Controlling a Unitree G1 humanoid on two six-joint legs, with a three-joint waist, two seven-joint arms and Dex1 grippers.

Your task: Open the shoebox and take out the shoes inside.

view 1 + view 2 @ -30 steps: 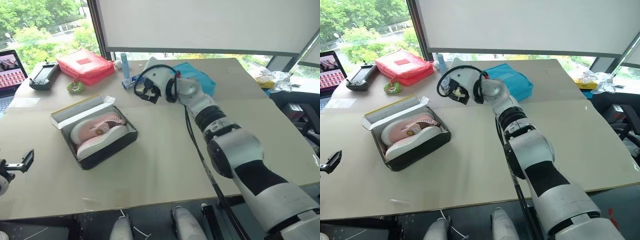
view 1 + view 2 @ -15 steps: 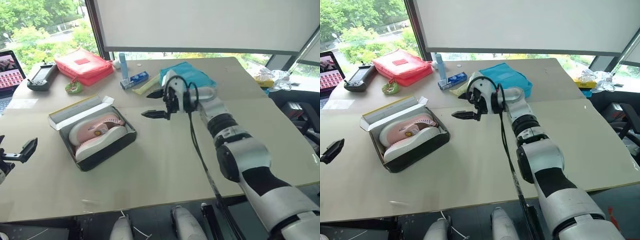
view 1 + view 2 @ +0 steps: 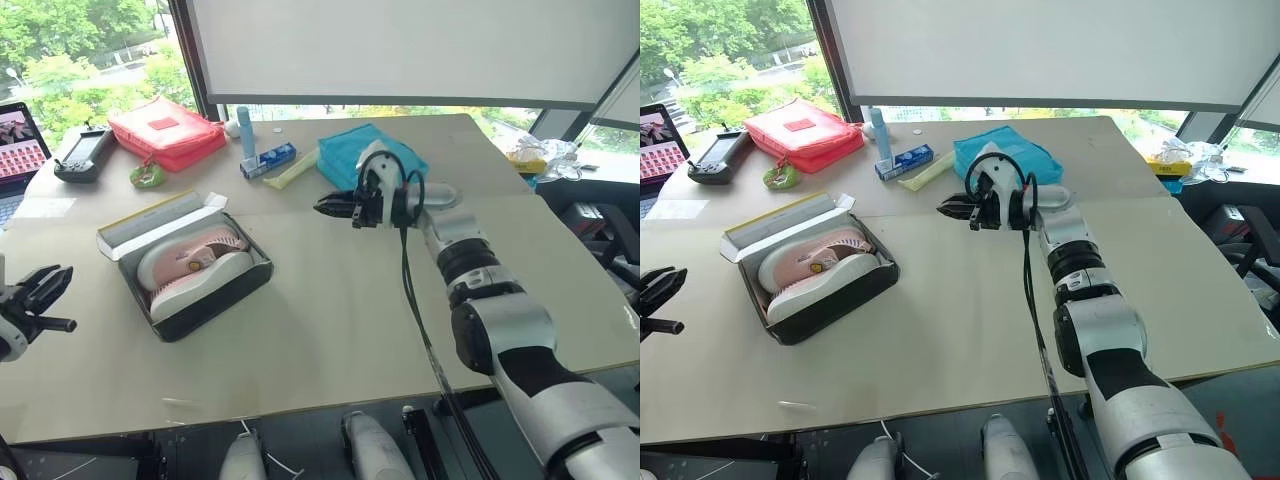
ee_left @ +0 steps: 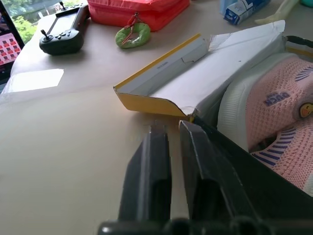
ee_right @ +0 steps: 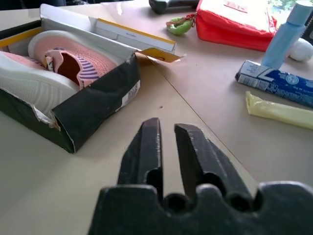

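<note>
The shoebox (image 3: 215, 298) lies open on the table's left half, its yellow-edged lid (image 3: 160, 223) folded back behind it. Two pink-and-white shoes (image 3: 192, 262) lie side by side inside it. My right gripper (image 3: 335, 207) hovers above the table to the right of the box, pointing toward it, nearly shut and holding nothing. In the right wrist view its fingers (image 5: 146, 142) aim at the box's black corner (image 5: 95, 112), well apart from it. My left gripper (image 4: 171, 129) is nearly shut and empty, off the table's left edge, facing the lid's end.
A red pouch (image 3: 170, 130), a game controller (image 3: 82, 150) and a laptop (image 3: 20, 140) sit at the back left. A blue pouch (image 3: 365, 150), a toothpaste box (image 3: 268, 160), a blue tube (image 3: 247, 130) and a yellow packet (image 3: 292, 170) lie behind my right gripper.
Both grippers have gone from open to nearly shut. My right gripper has swung rightward and lower, away from the box. The shoebox and shoes have not moved.
</note>
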